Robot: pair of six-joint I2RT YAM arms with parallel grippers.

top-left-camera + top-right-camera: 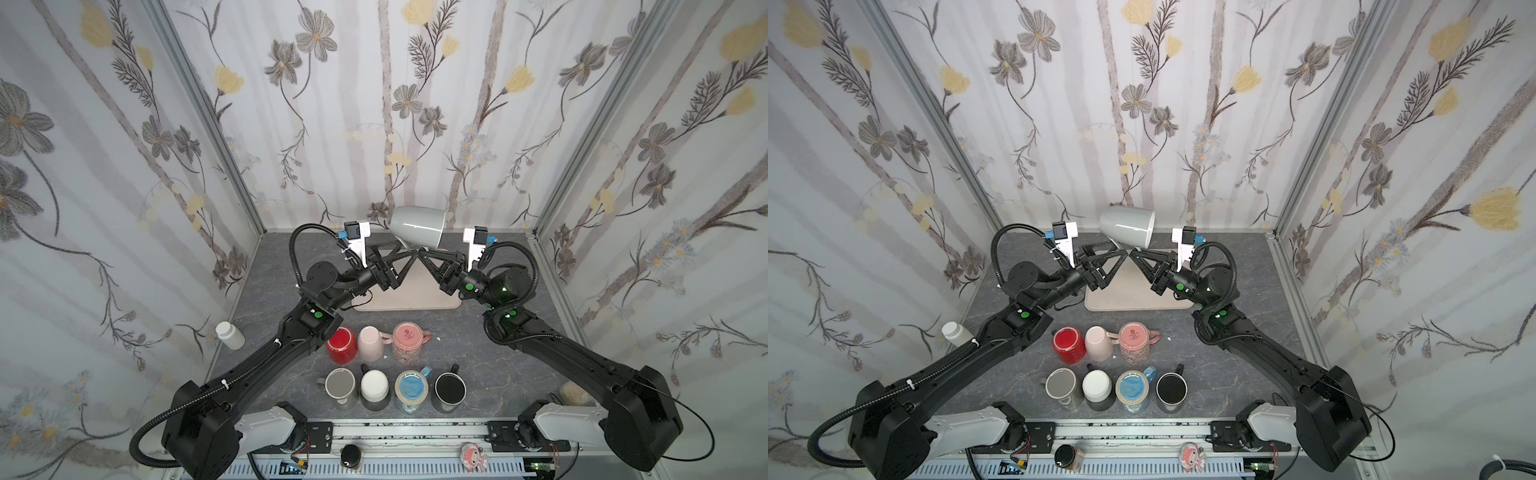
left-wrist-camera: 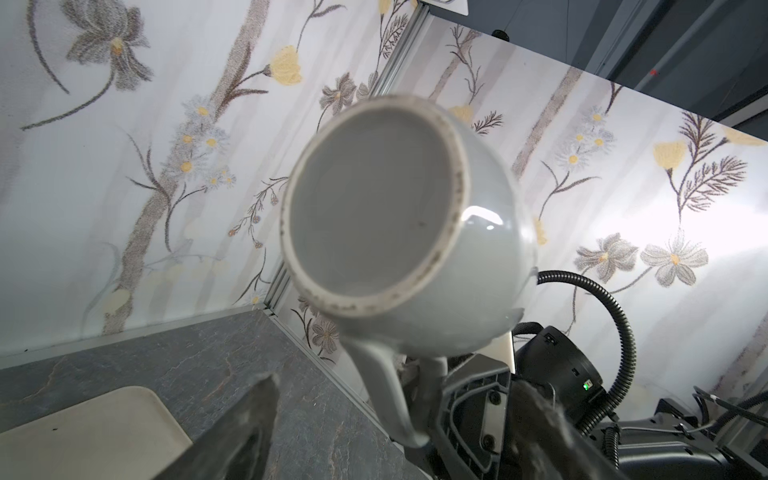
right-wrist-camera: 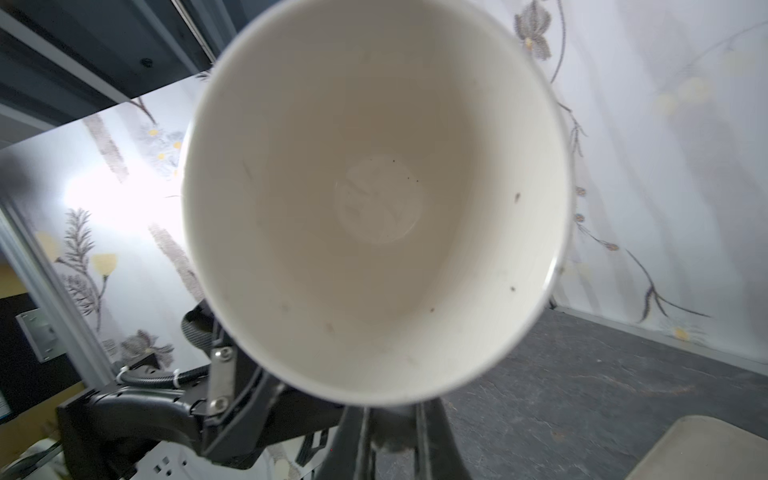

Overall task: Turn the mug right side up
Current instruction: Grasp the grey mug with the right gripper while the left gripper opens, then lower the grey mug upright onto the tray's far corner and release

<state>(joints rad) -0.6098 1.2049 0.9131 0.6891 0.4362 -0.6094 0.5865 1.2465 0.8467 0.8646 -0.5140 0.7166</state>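
Grey mug (image 1: 417,226) hangs in the air on its side above the beige mat (image 1: 415,296) at the back of the tabletop (image 1: 498,374), mouth turned toward my right arm, base toward my left, handle (image 2: 384,395) pointing down. My right claw (image 1: 424,252) is pinched tight on that handle, reaching in from the right and below; through its wrist view I look straight into the pale inside of the mug. My left claw (image 1: 395,249) stands with jaws spread wide, the handle between its fingers (image 2: 245,424), and from the top views I cannot tell whether the nearer fingertip brushes the right claw. In the left wrist view both fingers are blurred and sit apart from the handle. Seven other mugs (image 1: 374,384) stand in two rows nearer the front, well apart from the held one.
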